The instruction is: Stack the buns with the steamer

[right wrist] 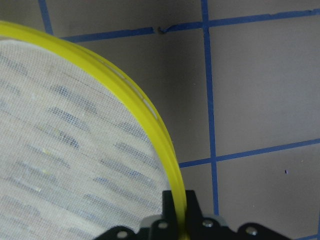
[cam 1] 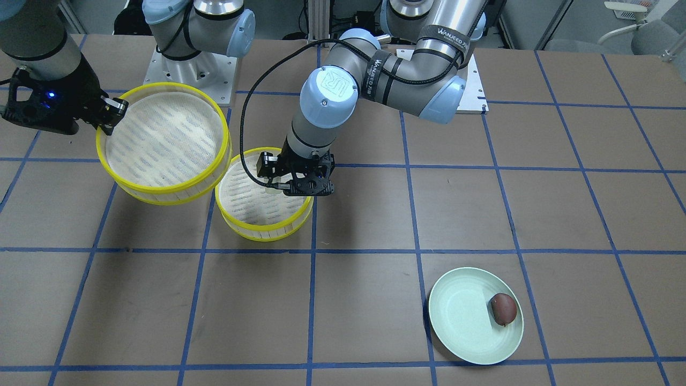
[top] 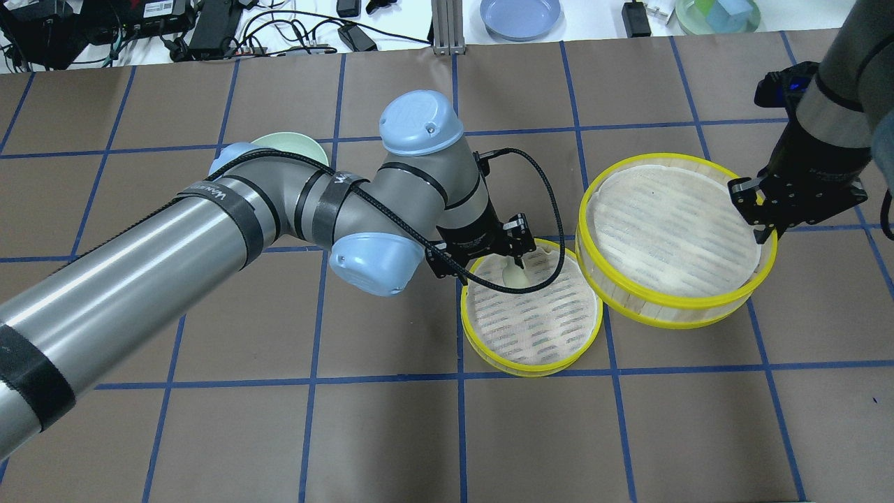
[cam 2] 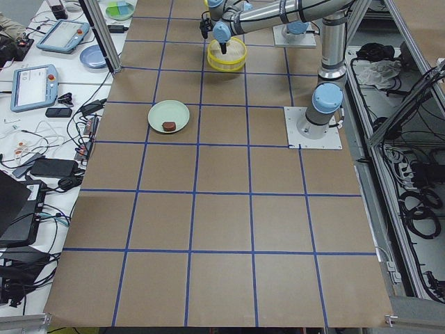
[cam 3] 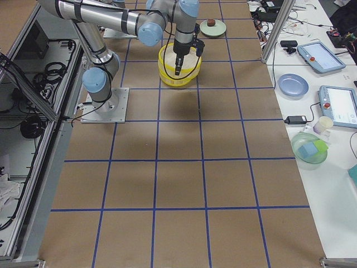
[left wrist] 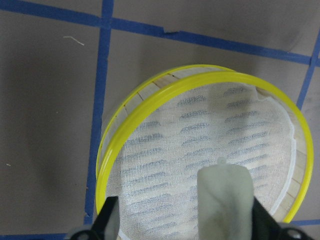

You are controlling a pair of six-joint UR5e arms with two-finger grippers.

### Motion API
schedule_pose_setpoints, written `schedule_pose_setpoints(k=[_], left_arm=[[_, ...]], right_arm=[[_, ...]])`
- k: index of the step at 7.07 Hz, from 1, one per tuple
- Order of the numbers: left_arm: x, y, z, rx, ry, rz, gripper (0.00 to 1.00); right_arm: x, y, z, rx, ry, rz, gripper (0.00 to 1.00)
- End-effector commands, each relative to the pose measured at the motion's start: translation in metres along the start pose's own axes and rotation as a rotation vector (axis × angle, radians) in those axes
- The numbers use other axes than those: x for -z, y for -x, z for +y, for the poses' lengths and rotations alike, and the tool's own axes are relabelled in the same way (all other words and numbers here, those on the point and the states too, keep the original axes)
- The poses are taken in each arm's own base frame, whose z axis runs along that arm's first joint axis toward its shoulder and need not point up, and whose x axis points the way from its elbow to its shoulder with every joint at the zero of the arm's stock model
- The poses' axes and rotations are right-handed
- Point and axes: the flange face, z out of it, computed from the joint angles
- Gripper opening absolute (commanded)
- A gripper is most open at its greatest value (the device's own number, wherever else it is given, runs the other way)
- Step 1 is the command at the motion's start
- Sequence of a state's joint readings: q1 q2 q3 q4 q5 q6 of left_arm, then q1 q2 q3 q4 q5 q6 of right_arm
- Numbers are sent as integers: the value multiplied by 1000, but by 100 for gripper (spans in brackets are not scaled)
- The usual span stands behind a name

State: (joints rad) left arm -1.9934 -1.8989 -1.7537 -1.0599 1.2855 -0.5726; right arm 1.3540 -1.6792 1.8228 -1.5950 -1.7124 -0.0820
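Note:
One steamer tier [top: 531, 328] with a yellow rim stands on the table. My left gripper [top: 517, 255] hangs over its left side, open. In the left wrist view the pale cream bun [left wrist: 225, 200] is in the air above the slotted floor between the spread fingers [left wrist: 107, 220], close to the right one. My right gripper [top: 758, 209] is shut on the rim of the second steamer tier [top: 674, 237] and holds it tilted above the table, beside and partly over the first tier; the rim sits between the fingers in the right wrist view [right wrist: 177, 210]. The dark reddish-brown bun [cam 1: 504, 309] lies on the pale green plate [cam 1: 461, 327].
The green plate stands apart on the robot's left side, and the left arm hides most of it in the overhead view [top: 293, 143]. A blue plate [top: 520, 14] and cables lie on the bench past the table's far edge. The arm base plates [cam 1: 193, 69] stand at the robot's side.

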Motion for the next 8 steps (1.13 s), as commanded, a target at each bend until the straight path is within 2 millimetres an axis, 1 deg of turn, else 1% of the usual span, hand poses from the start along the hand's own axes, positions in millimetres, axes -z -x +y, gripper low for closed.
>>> schedule_pose_setpoints(k=[1, 2, 3, 4, 5, 6, 7, 8], left_arm=[[1, 1, -1, 1, -2, 1, 100], [5, 1, -2, 1, -8, 4, 100], [19, 11, -12, 24, -32, 14, 100], [43, 34, -38, 42, -93, -6, 100], [71, 60, -64, -7, -145, -40, 100], [93, 92, -86, -8, -159, -103, 100], [110, 126, -108, -55, -162, -128, 100], [123, 167, -129, -119, -171, -178, 100]], right_arm=[[-8, 13, 4, -7, 15, 2, 0], [-9, 14, 4, -7, 18, -1, 0], [-10, 15, 3, -9, 22, -7, 0], [-16, 20, 2, -35, 34, -11, 0], [-25, 45, 10, -14, 38, -5, 0], [-36, 71, 14, -26, 16, 3, 0], [-46, 91, 16, 2, -15, 5, 0], [-55, 101, 18, 12, -27, -42, 0]])
